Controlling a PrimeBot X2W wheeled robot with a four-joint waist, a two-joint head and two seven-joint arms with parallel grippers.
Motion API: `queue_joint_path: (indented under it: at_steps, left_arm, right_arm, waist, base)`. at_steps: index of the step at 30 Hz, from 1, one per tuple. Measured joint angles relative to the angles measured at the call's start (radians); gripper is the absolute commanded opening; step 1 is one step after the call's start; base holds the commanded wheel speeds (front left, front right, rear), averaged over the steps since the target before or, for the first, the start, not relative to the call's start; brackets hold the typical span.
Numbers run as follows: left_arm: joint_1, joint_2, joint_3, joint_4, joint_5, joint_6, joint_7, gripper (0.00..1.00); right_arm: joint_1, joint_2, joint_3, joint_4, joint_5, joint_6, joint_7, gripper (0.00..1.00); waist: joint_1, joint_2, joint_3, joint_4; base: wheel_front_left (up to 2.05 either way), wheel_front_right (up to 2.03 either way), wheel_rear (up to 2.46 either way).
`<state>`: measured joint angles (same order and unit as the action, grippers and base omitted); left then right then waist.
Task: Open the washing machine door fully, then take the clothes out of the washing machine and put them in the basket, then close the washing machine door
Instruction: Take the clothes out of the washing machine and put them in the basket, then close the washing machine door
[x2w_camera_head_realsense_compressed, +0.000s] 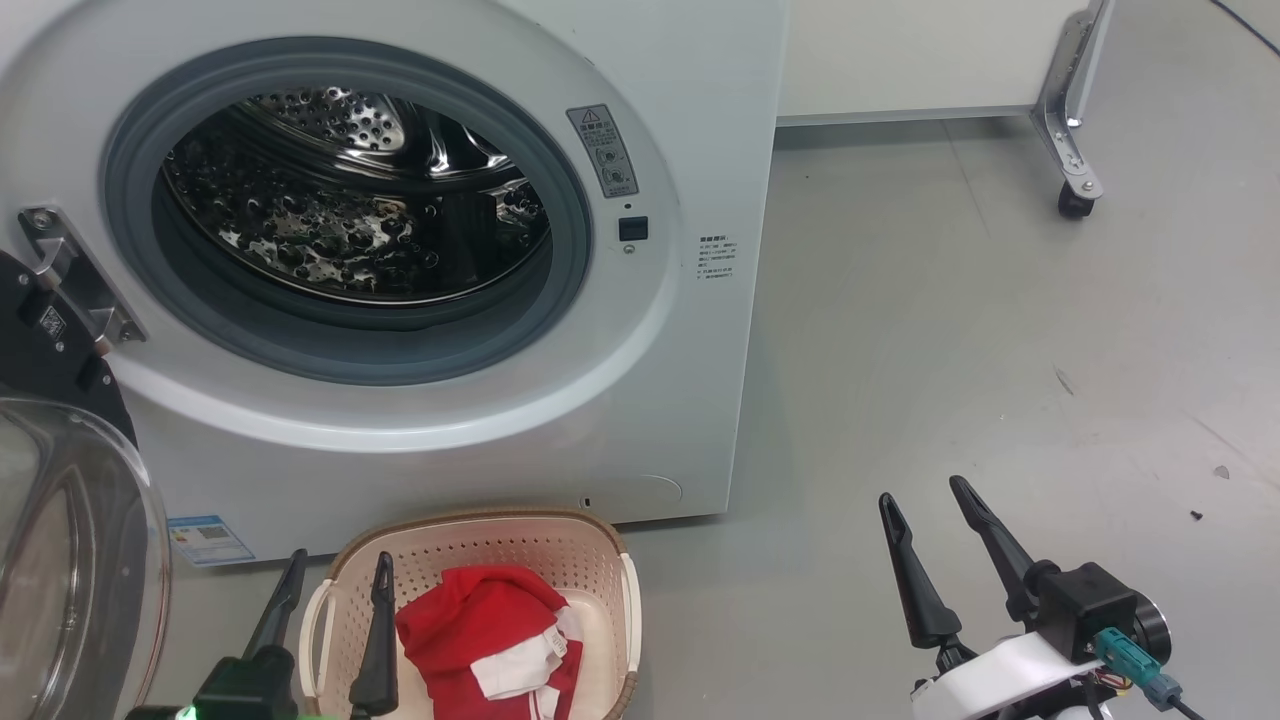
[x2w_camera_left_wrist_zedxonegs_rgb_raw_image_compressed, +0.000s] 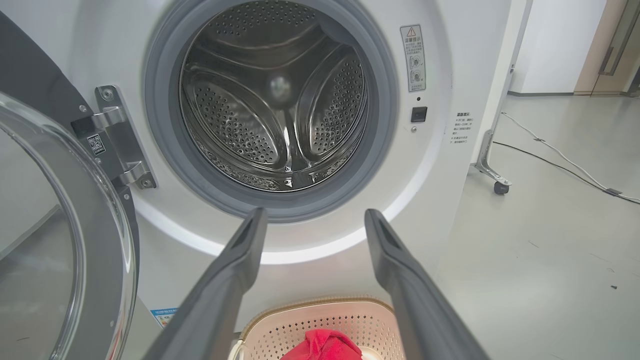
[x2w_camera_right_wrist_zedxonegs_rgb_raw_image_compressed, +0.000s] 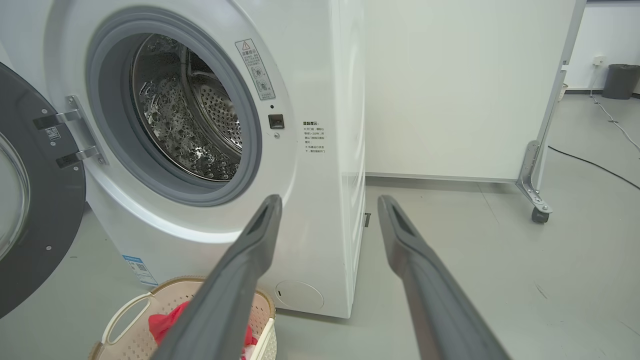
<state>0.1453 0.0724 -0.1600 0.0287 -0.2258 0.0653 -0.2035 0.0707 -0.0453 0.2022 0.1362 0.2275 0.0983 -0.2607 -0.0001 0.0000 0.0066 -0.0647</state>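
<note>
The white washing machine (x2w_camera_head_realsense_compressed: 690, 130) stands with its steel drum (x2w_camera_head_realsense_compressed: 350, 200) bare. Its door (x2w_camera_head_realsense_compressed: 70, 560) is swung wide open at the left, the glass bowl facing me. The red and white clothes (x2w_camera_head_realsense_compressed: 495, 640) lie in the cream basket (x2w_camera_head_realsense_compressed: 590, 545) on the floor before the machine. My left gripper (x2w_camera_head_realsense_compressed: 340, 565) is open, above the basket's left handle, nothing between its fingers. My right gripper (x2w_camera_head_realsense_compressed: 925, 490) is open over the bare floor to the right. The drum (x2w_camera_left_wrist_zedxonegs_rgb_raw_image_compressed: 275, 100), the door (x2w_camera_left_wrist_zedxonegs_rgb_raw_image_compressed: 70, 235), the basket (x2w_camera_left_wrist_zedxonegs_rgb_raw_image_compressed: 320, 325) and the clothes (x2w_camera_left_wrist_zedxonegs_rgb_raw_image_compressed: 322, 345) show in the left wrist view.
A white panel on a metal castor leg (x2w_camera_head_realsense_compressed: 1075, 150) stands at the back right. A cable (x2w_camera_left_wrist_zedxonegs_rgb_raw_image_compressed: 560, 160) runs along the floor to the right. Grey floor (x2w_camera_head_realsense_compressed: 950, 320) stretches right of the machine.
</note>
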Motion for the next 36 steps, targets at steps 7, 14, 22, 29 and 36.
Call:
queue_joint_path:
  at_steps: [7, 14, 22, 29, 36]
  left_arm:
    - [0.005, 0.0, -0.002, -0.014, 0.002, 0.004, 0.009, 1.0]
    - [0.009, 0.003, -0.003, -0.038, 0.007, 0.009, 0.018, 1.0]
    - [0.023, 0.003, -0.003, -0.046, 0.007, 0.01, 0.019, 1.0]
    - [0.024, 0.004, -0.004, -0.066, 0.008, 0.01, 0.028, 1.0]
    - [0.027, 0.005, -0.013, -0.074, 0.015, 0.009, 0.036, 1.0]
  right_arm:
    - [0.0, 0.0, 0.0, -0.002, 0.0, 0.0, 0.0, 1.0]
    - [0.001, 0.0, 0.0, -0.005, 0.0, 0.0, 0.0, 1.0]
    - [0.001, 0.001, 0.0, -0.007, 0.0, 0.0, 0.0, 1.0]
    - [0.001, 0.001, 0.0, -0.009, 0.0, 0.0, 0.0, 1.0]
    - [0.001, 0.001, 0.0, -0.009, 0.0, 0.0, 0.0, 1.0]
  waist:
    - [0.0, 0.0, -0.001, -0.002]
    - [0.0, 0.0, -0.002, -0.003]
    - [0.0, 0.0, -0.004, -0.004]
    - [0.0, 0.0, -0.006, -0.004]
    - [0.0, 0.0, -0.005, -0.003]
  base:
    - [-0.09, 0.09, 0.0]
    - [-0.37, 0.37, 0.0]
    - [-0.65, 0.65, 0.0]
    - [-0.95, 0.95, 0.0]
    - [-1.08, 1.08, 0.0]
